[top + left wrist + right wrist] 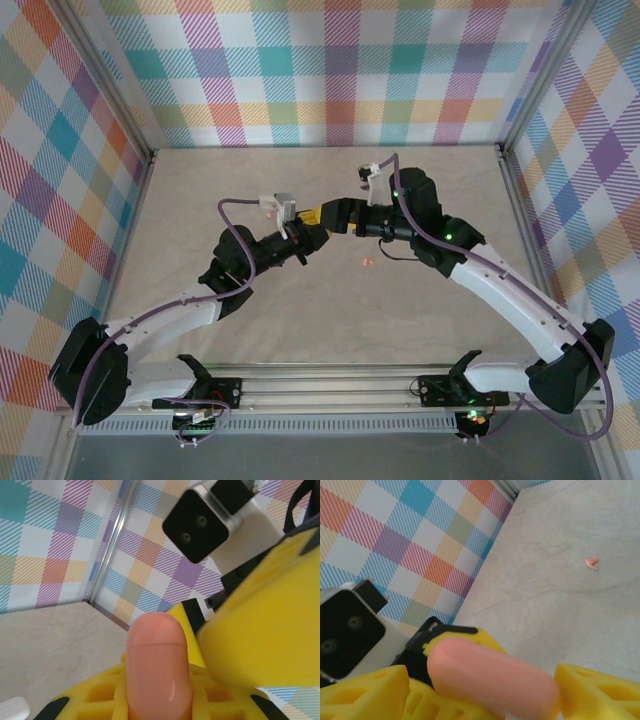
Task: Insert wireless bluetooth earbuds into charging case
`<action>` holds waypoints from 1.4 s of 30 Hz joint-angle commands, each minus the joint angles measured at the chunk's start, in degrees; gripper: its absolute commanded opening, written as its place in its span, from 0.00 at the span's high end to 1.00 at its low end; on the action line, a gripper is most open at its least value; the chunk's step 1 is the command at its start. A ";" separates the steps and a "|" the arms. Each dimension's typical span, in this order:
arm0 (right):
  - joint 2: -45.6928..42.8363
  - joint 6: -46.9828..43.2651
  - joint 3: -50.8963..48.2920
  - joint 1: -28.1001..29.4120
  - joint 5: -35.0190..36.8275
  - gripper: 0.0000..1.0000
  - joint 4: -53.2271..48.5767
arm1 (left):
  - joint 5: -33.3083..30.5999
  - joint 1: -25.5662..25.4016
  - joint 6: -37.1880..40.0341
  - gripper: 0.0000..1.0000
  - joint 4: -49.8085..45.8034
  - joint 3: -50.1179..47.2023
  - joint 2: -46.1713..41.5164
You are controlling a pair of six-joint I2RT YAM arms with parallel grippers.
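Pinching the salmon-pink case in my left gripper, I hold it at my right gripper, whose jaws flank it, open and not squeezing it; what the two are doing with it I cannot tell. One pink earbud waits on the table at four o'clock.

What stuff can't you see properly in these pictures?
White lump, left wrist view: cut off by the bottom edge, so I can't name it.
Pink case, left wrist view: its lower end is hidden inside the left claw.
Right claw, right wrist view: the picture's bottom edge cuts it off.
Pink earbud, right wrist view: too tiny to see its shape.
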 commanded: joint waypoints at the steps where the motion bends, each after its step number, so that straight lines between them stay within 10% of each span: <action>1: -4.94 1.29 -1.48 -1.78 -2.40 0.25 5.27 | -2.30 0.64 -1.91 0.92 -0.96 0.07 -3.78; 7: -7.52 7.59 -7.27 -6.22 -7.71 0.47 13.01 | -0.45 4.38 -7.86 0.94 -7.02 1.91 -7.05; 13: -5.79 18.37 -16.33 -7.45 -13.99 0.42 35.34 | 1.97 5.36 -14.55 0.94 -3.15 2.52 -7.32; 42: 2.42 24.91 -18.61 -7.45 -18.00 0.43 51.09 | 5.93 5.43 -29.79 0.92 10.99 3.20 -0.75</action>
